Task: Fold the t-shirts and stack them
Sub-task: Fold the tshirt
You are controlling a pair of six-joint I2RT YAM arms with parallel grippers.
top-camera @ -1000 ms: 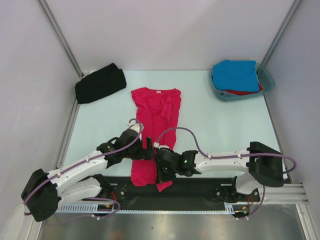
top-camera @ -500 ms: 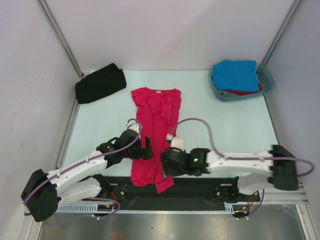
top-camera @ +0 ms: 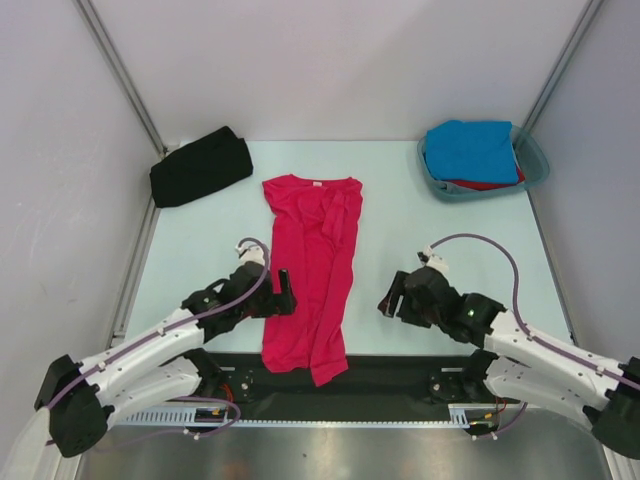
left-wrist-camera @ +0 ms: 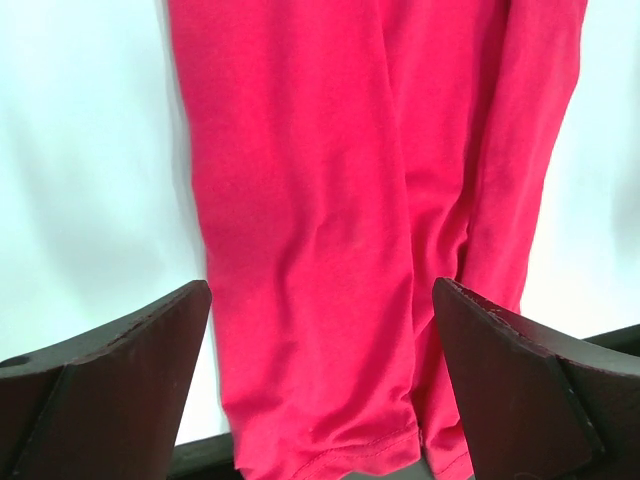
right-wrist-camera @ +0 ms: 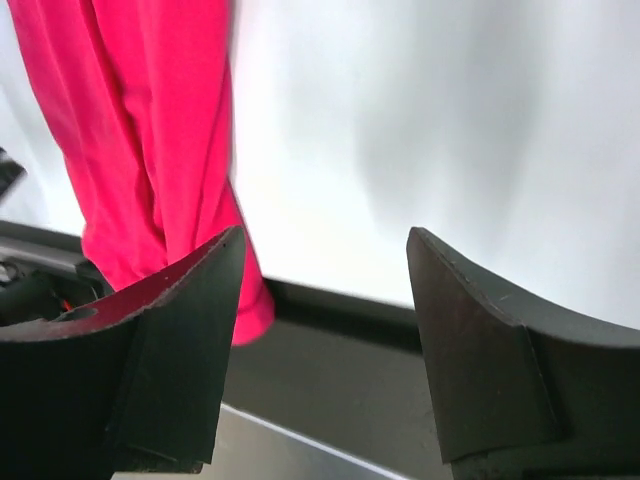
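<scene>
1. Pink shirt (top-camera: 310,270): crimson-pink, laid lengthwise down the middle of the table (top-camera: 440,230). Both sides are folded inward, so it forms a long narrow strip. The collar is at the far end, with a small white label (top-camera: 316,184) on it. The cloth is creased and bunched on the right near the collar. The hem end runs past the table's near edge onto the black rail (top-camera: 400,375), and its right corner reaches lowest.
2. Black shirt (top-camera: 200,166): a compact bundle at the far left corner of the table, well apart from the pink shirt. Its folds are too dark to make out.
3. Blue shirt (top-camera: 472,150): bright blue, folded flat, on top inside the teal tub (top-camera: 535,160) at the far right corner.
4. Red shirt (top-camera: 490,184): in the same tub under the blue shirt. Only a thin strip shows at the near side; the rest is hidden.
5. Left gripper (top-camera: 283,293): fingers spread wide, holding nothing, over the pink shirt's left edge near the hem. It hovers above the cloth, not touching it. The left wrist view shows only the shirt's lower part between the fingers; the collar end is cut off.
6. Right gripper (top-camera: 390,298): fingers spread, holding nothing, over bare table to the right of the pink shirt and apart from it. In the right wrist view the shirt shows only as a strip at the left, partly behind one finger (right-wrist-camera: 150,350).
</scene>
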